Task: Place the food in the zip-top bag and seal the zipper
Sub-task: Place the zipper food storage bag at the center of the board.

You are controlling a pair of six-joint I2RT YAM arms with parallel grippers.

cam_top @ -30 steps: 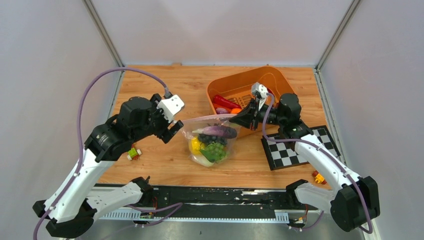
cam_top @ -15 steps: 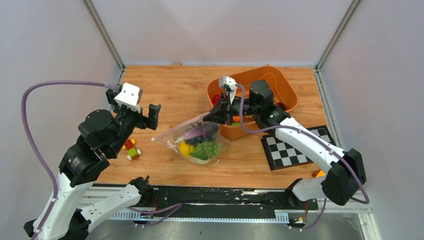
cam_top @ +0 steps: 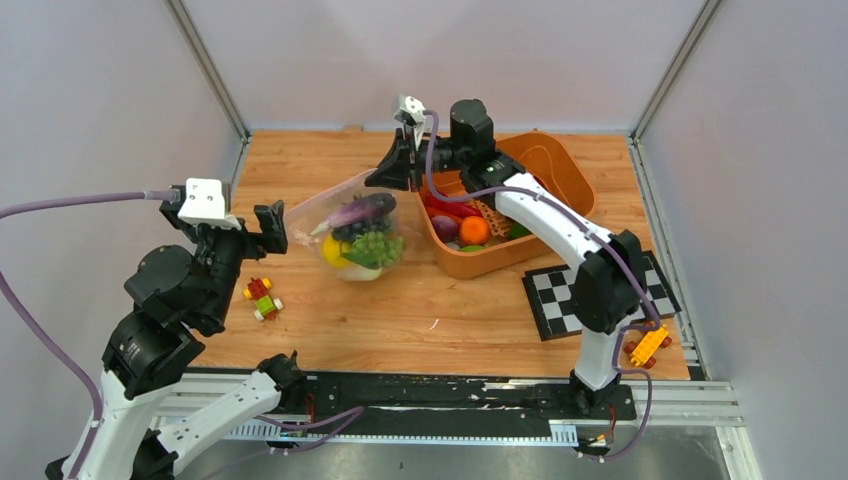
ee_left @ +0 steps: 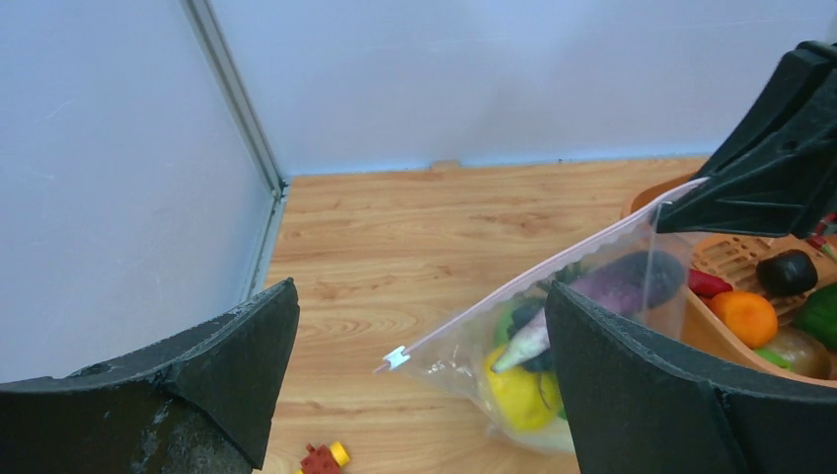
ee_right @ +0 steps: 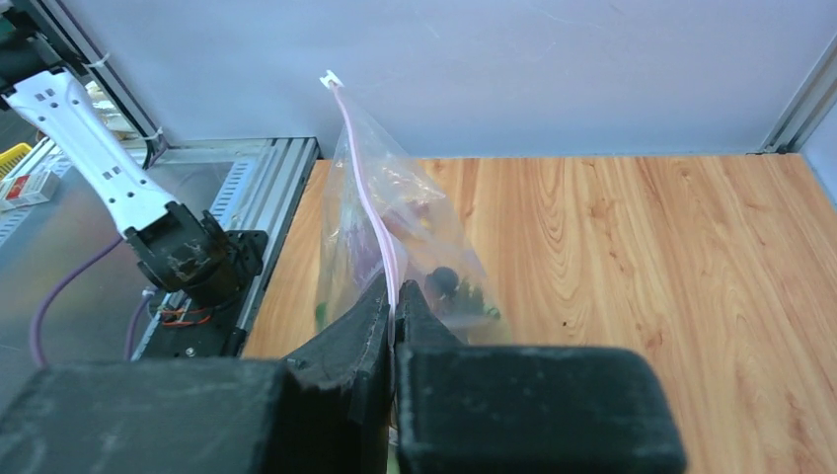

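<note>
The zip-top bag (cam_top: 352, 232) hangs tilted over the bench (cam_top: 400, 310), just left of the orange tub (cam_top: 548, 165). It holds food: a purple eggplant (cam_top: 358, 210), grapes (cam_top: 376, 245) and a yellow lemon (cam_top: 334, 252). Its zipper (ee_left: 523, 281) slants up to the right pincer (cam_top: 375, 180), which is clamped on the strip's end. The left pincer (cam_top: 271, 228) is spread wide and empty, near the bag's free corner without touching it. An orange (cam_top: 474, 230) lies in the tub.
</note>
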